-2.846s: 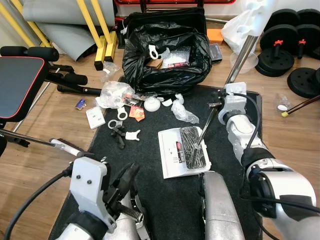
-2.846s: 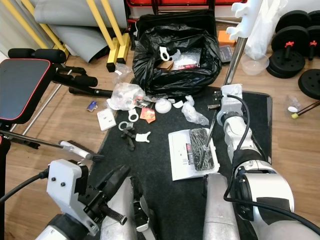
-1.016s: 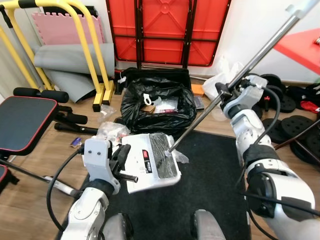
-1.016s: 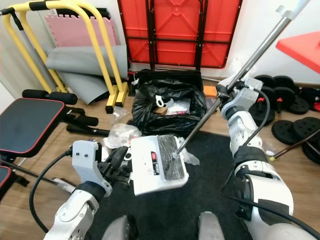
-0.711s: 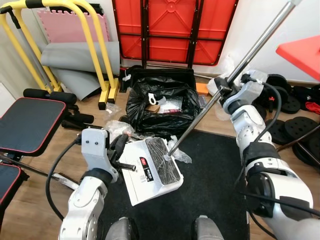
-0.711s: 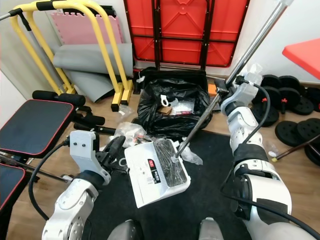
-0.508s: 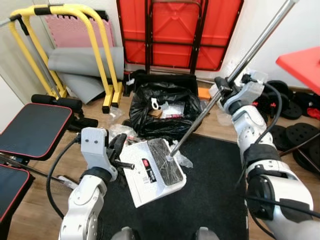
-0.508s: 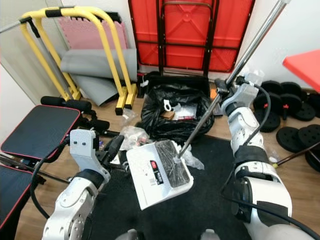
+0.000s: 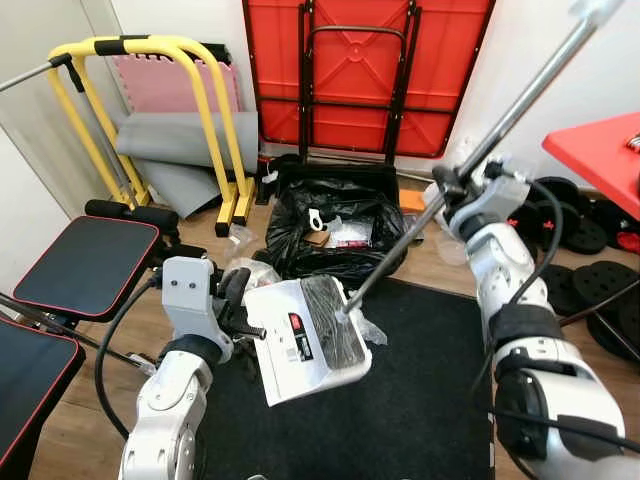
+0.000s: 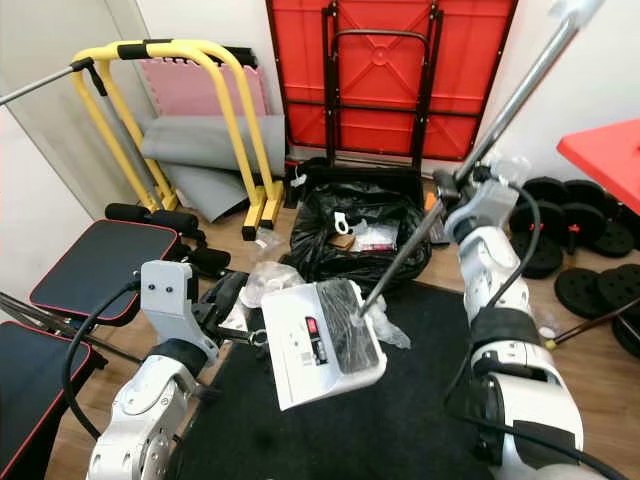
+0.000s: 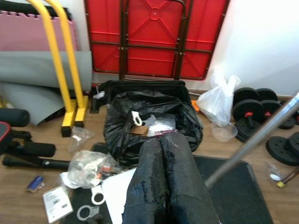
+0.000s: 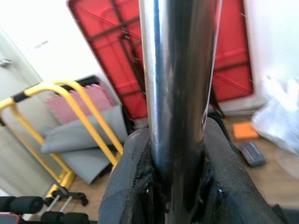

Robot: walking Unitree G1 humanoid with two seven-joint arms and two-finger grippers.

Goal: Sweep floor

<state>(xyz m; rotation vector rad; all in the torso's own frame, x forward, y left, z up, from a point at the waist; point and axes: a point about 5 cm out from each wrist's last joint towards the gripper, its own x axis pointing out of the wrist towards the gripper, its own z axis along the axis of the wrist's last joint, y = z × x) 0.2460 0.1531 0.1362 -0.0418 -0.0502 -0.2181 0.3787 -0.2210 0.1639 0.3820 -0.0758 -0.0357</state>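
Slanting broom pole (image 9: 455, 180), head down-left, airborne.

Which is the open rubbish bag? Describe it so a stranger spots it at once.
Find the red folded table standing upright at the back. On the floor right before it, at the far edge of the black mat, sits the black rubbish bag. It gapes open with litter inside, unlike the smaller white plastic bag by the weights.
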